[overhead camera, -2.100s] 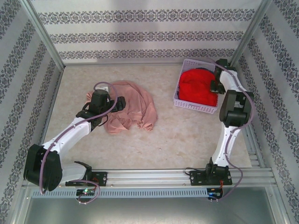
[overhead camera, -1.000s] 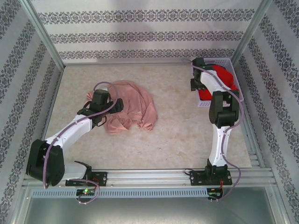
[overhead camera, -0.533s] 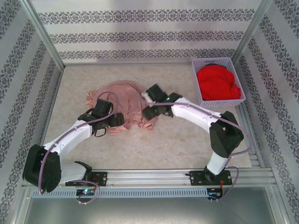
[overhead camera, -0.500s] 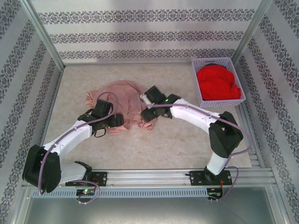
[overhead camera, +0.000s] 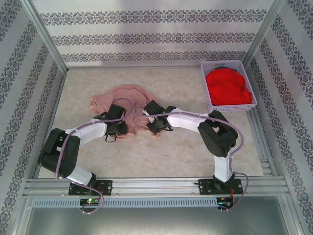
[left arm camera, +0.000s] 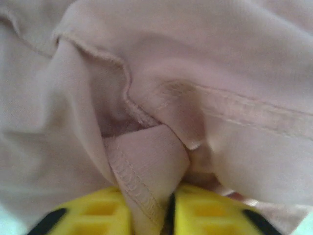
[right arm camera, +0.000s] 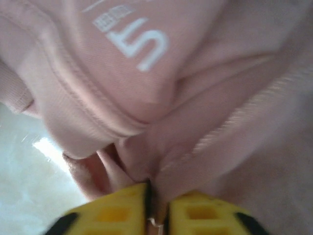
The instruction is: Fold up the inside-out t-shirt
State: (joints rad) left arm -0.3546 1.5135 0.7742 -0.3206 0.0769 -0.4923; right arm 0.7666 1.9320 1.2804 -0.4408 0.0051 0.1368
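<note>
The t-shirt [overhead camera: 128,100] lay in a crumpled heap on the left-centre part of the table [overhead camera: 186,142], well apart from the basket [overhead camera: 230,108]. From above it was a bunched pink mound, with its near edge pulled into folds where both arms met it.

In the left wrist view the t-shirt [left arm camera: 205,63] showed stitched seams and a hemmed fold running down between the yellow fingers [left arm camera: 98,213]. The left gripper [left arm camera: 170,205] was clamped on that fold, its fingers nearly together with only cloth between them. From above, the left gripper [overhead camera: 119,129] sat at the near left edge of the heap, its arm reaching in from the left base.

In the right wrist view the t-shirt [right arm camera: 195,122] carried a white print [right arm camera: 137,41] above a thick rolled edge. The right gripper [right arm camera: 157,205] was pinched on a gather of cloth, with a thin strip of it caught in the narrow slit between the fingers [right arm camera: 112,210]. From above, the right gripper [overhead camera: 152,125] was at the near right edge of the heap, close to the left one, with its arm bent back toward the right base.

The basket stood at the far right corner and held a red garment [overhead camera: 227,87]. Bare table showed pale beside the cloth in the right wrist view.
</note>
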